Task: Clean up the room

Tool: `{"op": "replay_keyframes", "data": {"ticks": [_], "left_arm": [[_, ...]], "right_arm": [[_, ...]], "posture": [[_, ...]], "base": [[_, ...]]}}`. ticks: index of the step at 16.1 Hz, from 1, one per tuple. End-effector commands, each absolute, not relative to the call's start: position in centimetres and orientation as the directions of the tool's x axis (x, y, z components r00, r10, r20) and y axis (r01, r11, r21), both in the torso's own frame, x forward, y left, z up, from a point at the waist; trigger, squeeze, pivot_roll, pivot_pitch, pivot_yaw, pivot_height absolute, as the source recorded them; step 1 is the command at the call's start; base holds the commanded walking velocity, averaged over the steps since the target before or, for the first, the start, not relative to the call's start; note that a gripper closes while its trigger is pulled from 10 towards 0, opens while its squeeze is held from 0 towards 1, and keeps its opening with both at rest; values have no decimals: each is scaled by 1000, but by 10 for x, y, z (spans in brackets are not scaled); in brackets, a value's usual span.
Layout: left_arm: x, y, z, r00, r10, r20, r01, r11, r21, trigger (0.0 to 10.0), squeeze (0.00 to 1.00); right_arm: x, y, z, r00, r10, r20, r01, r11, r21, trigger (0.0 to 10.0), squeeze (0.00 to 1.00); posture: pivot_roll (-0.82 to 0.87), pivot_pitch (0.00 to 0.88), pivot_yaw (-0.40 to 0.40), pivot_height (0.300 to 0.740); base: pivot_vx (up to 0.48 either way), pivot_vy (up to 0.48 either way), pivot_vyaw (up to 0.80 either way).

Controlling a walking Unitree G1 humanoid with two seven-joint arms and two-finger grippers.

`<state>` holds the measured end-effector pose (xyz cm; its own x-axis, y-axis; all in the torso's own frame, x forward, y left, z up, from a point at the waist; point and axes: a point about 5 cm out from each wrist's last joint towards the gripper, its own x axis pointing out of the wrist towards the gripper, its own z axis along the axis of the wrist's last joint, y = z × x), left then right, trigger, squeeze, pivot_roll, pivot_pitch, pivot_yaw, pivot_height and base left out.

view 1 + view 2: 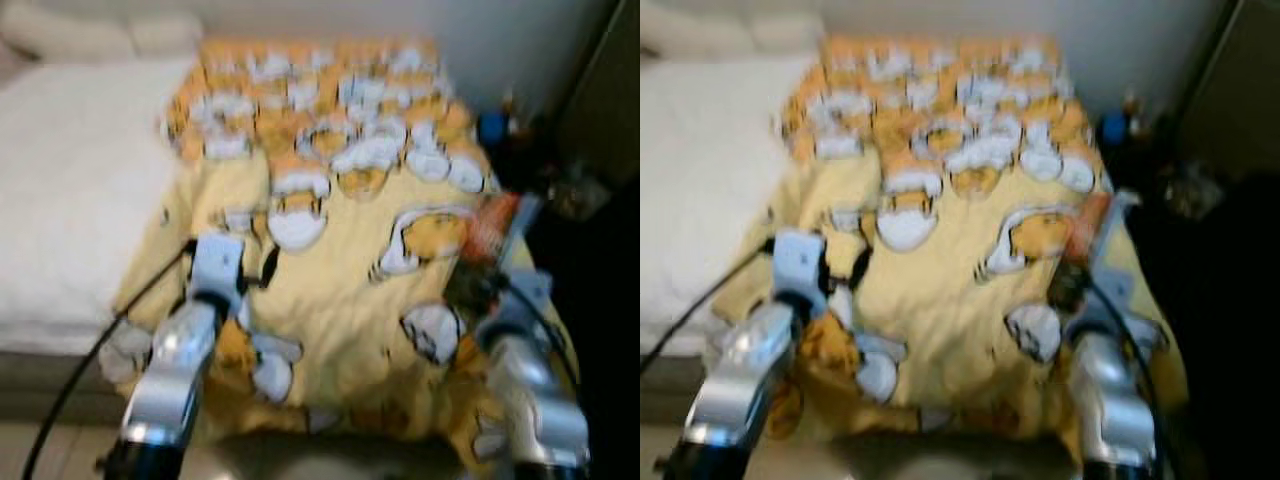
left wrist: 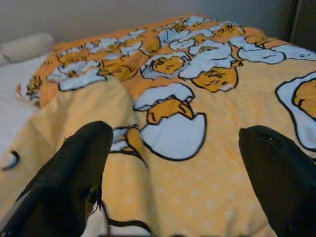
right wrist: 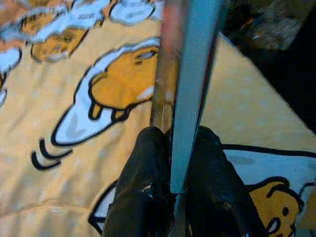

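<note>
Right claw point(image 3: 170, 163) clamping thin flat grey-blue packet point(image 3: 190, 74) by its edge; light, slippery. Left claw point(image 2: 173, 163) hovering spread over soft yellow egg-print blanket point(image 1: 340, 290).

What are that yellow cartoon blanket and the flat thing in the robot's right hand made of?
The blanket looks like soft, matte fleece-like fabric: it drapes in folds. The flat thing, pinched in the right hand, seems a thin glossy packet or card, grey-blue with an orange side; the material is unclear.

Both head views reach me smeared. I can't identify the flat thing point(image 3: 190, 74) pinched edge-on in my right gripper point(image 3: 173, 163), nor the dark clutter point(image 1: 530, 150) beside the bed point(image 1: 60, 180).
</note>
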<state>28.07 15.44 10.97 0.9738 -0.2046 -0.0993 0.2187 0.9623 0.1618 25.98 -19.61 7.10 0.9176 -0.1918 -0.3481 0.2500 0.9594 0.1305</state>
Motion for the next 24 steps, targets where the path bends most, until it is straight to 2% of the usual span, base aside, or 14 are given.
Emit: {"op": "replay_keyframes", "data": {"ticks": [1, 9, 14, 17, 24], "left_arm": [[283, 162, 113, 979, -185, -91, 198, 965, 170, 10000, 0], [286, 177, 123, 991, -123, -52, 130, 979, 155, 10000, 0], [285, 180, 124, 993, -111, -47, 117, 981, 154, 10000, 0], [284, 183, 125, 994, -99, -49, 105, 982, 157, 10000, 0], [285, 187, 127, 996, -75, -40, 81, 984, 162, 10000, 0]], "right_arm": [[265, -188, 82, 939, -164, -304, 216, 966, 145, 10000, 0], [271, -183, 86, 950, -135, -283, 180, 974, 137, 10000, 0], [278, -178, 94, 962, -112, -249, 150, 979, 140, 10000, 0], [280, -171, 100, 974, -63, -219, 108, 974, 200, 10000, 0], [289, -166, 104, 980, -27, -198, 62, 983, 172, 10000, 0]], "posture": [[-76, 0, 61, 740], [-51, 0, 36, 740], [-41, 0, 30, 740], [-31, 0, 27, 740], [-14, 0, 22, 740]], "base": [[0, 364, -800], [0, 371, -798], [0, 373, 0], [0, 381, 0], [0, 389, 0]]}}
